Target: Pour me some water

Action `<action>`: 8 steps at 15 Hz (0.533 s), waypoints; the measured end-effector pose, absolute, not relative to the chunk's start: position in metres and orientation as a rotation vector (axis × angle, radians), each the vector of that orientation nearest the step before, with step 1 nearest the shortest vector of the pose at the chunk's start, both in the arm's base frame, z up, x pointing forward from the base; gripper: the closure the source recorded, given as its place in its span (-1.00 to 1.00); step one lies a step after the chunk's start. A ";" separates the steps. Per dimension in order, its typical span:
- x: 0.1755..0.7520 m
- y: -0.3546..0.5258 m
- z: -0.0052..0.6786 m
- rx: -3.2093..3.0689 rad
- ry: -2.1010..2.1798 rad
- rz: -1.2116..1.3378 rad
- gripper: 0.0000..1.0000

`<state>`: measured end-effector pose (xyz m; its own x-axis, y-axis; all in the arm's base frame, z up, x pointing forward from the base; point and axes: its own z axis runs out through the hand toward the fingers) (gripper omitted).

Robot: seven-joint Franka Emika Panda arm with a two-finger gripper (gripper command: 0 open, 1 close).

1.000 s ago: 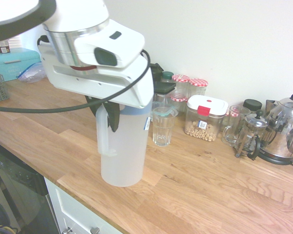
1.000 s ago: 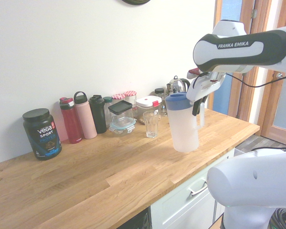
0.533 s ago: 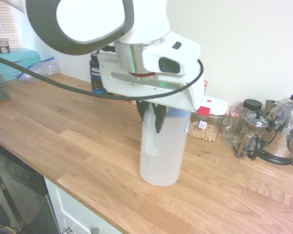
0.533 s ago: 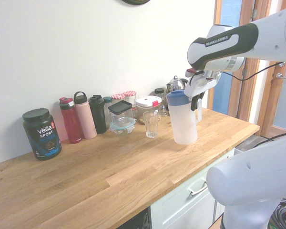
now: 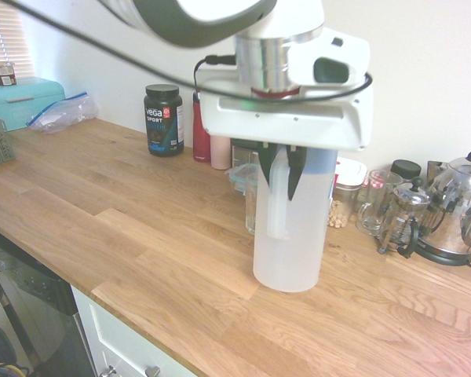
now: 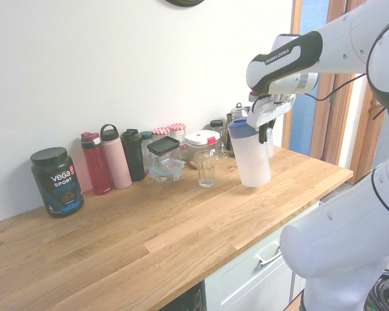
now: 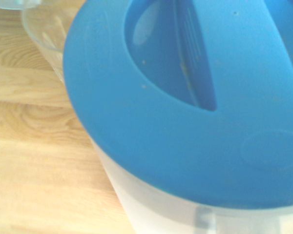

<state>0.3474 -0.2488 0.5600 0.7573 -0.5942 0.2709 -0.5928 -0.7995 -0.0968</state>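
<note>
end effector [image 5: 282,174]: clamped on jug [image 5: 292,236] handle | jug beside glass [image 6: 206,169]

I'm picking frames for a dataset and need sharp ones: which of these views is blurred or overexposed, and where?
Wrist view: soft all over, the blue lid filling it. First exterior view: the arm's top is smeared and washed out; the jug stays fairly sharp. Second exterior view: evenly lit and sharp; the glass and worktop read clearly.
</note>
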 end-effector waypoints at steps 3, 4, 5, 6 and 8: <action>0.380 -0.249 0.567 -3.053 0.761 -0.325 1.00; 0.392 -0.244 0.561 -3.101 0.694 -0.264 1.00; 0.399 -0.241 0.556 -3.157 0.641 -0.197 1.00; 0.401 -0.239 0.552 -3.214 0.591 -0.135 1.00; 0.402 -0.234 0.550 -3.313 0.490 -0.042 1.00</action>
<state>0.4024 -0.2339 0.5505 0.9573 -0.2840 0.0545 -0.2891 -0.9361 0.2003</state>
